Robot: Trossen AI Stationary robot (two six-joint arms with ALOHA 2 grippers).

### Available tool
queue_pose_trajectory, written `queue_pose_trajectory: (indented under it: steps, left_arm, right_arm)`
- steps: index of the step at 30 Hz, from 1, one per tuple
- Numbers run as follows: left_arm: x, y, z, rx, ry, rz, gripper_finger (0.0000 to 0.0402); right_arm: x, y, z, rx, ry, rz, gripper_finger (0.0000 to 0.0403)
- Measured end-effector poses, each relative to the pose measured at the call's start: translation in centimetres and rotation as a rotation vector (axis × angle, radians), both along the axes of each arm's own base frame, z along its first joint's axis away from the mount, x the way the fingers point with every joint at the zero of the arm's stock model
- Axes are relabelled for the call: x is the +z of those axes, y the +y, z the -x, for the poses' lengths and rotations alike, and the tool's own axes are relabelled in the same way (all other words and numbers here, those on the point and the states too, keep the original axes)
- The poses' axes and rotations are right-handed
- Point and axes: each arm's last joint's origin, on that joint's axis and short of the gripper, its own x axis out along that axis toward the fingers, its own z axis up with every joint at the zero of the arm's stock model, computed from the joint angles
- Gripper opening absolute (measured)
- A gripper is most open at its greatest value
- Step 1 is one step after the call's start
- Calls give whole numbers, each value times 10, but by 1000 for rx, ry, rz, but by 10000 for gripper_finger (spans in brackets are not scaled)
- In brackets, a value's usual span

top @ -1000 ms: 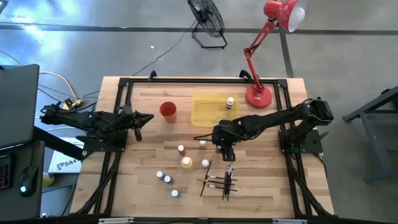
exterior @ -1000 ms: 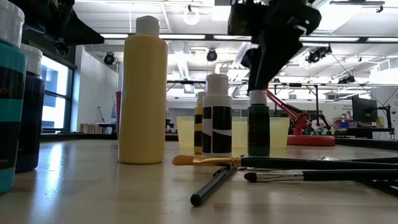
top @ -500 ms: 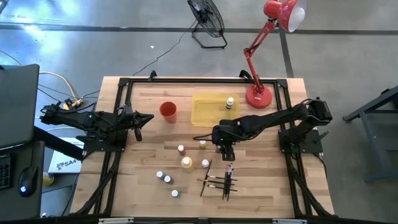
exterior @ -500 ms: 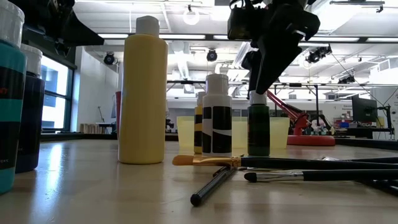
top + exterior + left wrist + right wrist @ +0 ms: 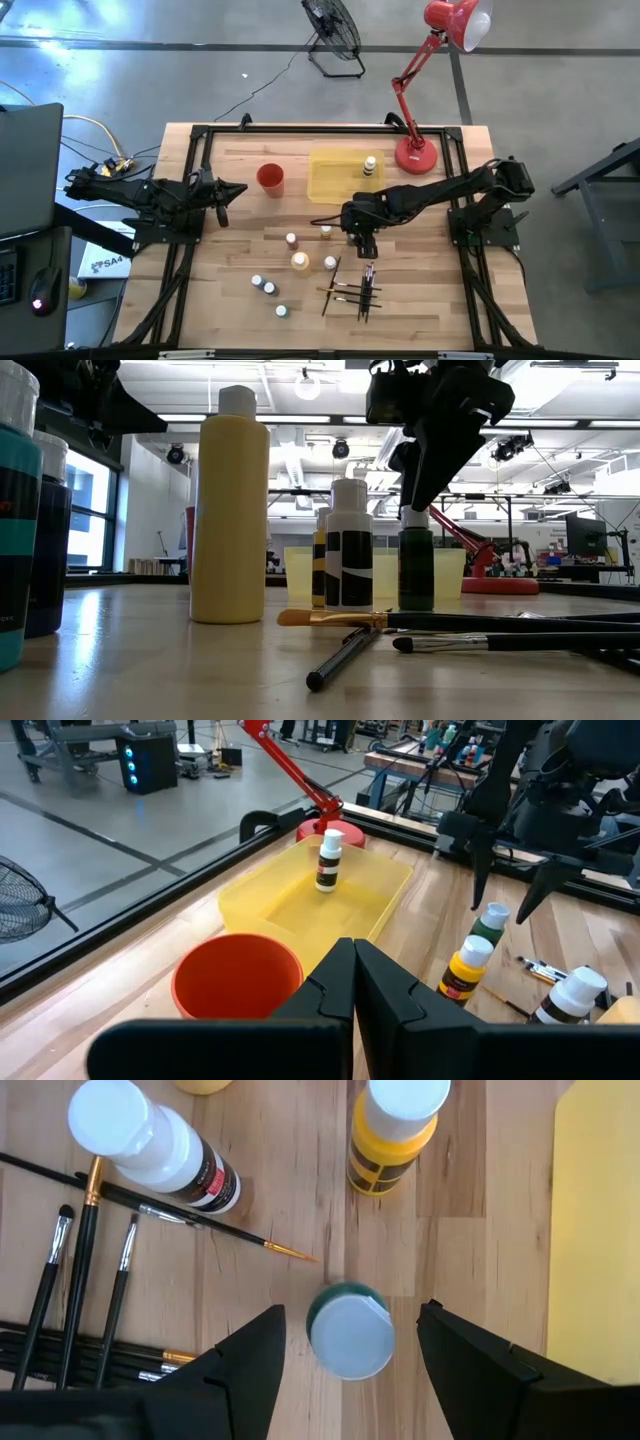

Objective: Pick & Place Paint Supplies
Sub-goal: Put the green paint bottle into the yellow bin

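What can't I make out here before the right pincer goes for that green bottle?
- Green bottle: partly hidden in the high view by the right pincer.
- Contact: the low view alone can't settle whether its fingers touch the bottle.
- Brush handles: cut off by the low view's edge.
- Label on the tray's bottle: too small.

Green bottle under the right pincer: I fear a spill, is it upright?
Upright: green bottle stands cap-up between the open right pincer fingers.
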Motion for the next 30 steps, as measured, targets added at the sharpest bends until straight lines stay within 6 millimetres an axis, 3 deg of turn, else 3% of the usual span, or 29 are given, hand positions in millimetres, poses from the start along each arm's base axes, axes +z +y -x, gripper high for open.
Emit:
queue_pose_trajectory:
  steps: [18, 24, 30]
  left_arm:
    - [0, 0, 0, 0, 0, 0, 0]
    - [0, 0, 0, 0, -1, 0, 0]
    - [0, 0, 0, 0, 0, 0, 0]
  right_arm:
    - [0, 0, 0, -2, -2, 4, 219]
    - [-12, 1, -5, -2, 35, 8, 219]
    - [-13, 1, -5, -4, 35, 3, 219]
